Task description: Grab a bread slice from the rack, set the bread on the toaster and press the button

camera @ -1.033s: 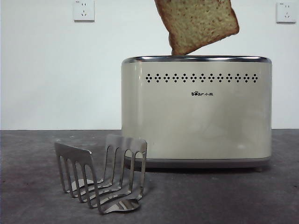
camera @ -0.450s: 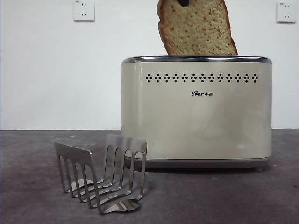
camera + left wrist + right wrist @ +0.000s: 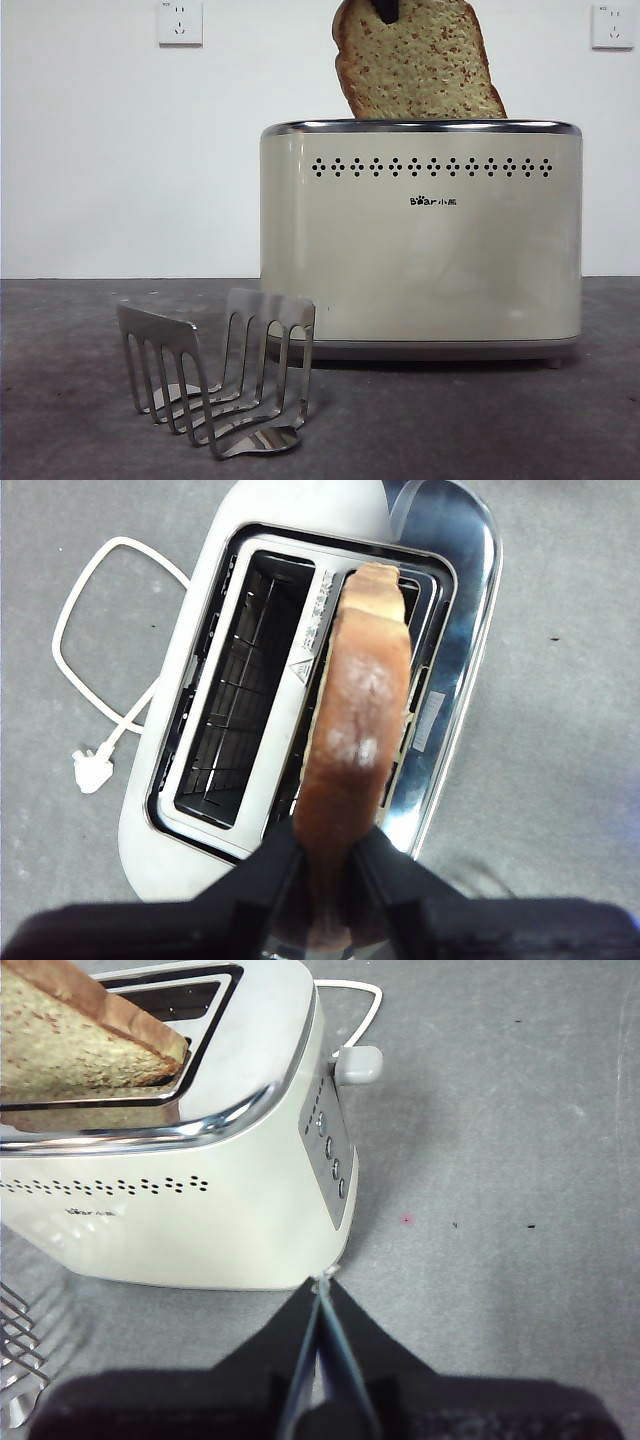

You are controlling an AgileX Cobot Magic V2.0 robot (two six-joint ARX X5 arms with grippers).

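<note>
The slice of bread (image 3: 420, 65) stands nearly upright with its lower edge in one slot of the cream toaster (image 3: 420, 240); its rounded top still rises well above the chrome rim. My left gripper (image 3: 325, 865) is shut on the bread's (image 3: 355, 720) top crust, and only a black tip (image 3: 386, 10) of it shows in the front view. The other slot (image 3: 235, 715) is empty. The steel rack (image 3: 215, 375) stands empty in front of the toaster, to its left. My right gripper (image 3: 320, 1295) is shut and empty, beside the toaster's (image 3: 200, 1190) button end.
The toaster's end panel carries a grey lever (image 3: 357, 1063) and a row of small round buttons (image 3: 332, 1158). A white cord and plug (image 3: 93, 770) lie on the grey table behind the toaster. Two wall sockets (image 3: 180, 22) (image 3: 612, 25) sit on the white wall.
The bread has swung from tilted to nearly upright and come down into the toaster slot. The gripper tip now shows at its top. Rack and toaster have not moved.
</note>
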